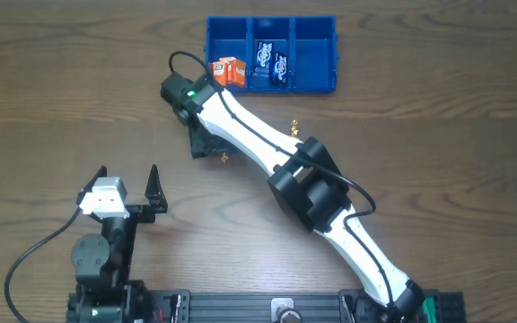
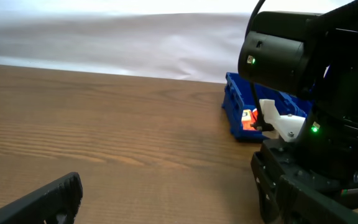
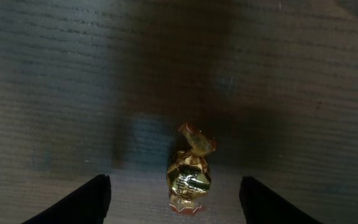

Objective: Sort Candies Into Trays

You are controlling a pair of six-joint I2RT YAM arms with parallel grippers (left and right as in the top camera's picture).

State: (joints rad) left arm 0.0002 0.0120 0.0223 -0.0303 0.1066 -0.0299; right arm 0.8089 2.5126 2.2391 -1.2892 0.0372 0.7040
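Note:
A gold-wrapped candy (image 3: 188, 177) lies on the wooden table, directly between the spread fingers of my right gripper (image 3: 174, 183), which is open and hovers just above it. From above, this candy (image 1: 225, 160) peeks out beside the right gripper (image 1: 208, 145) at the table's middle. A second gold candy (image 1: 293, 123) lies further right. The blue three-compartment tray (image 1: 317, 88) at the back holds orange candies (image 1: 230, 72) in its left section and dark blue wrapped ones (image 1: 272, 58) in the middle. My left gripper (image 1: 129, 184) stands open and empty near the front left.
The right arm (image 1: 312, 184) stretches diagonally across the table from the front right. In the left wrist view its dark wrist (image 2: 309, 93) stands in front of the blue tray (image 2: 238, 106). Bare wood (image 1: 52, 90) lies at the left.

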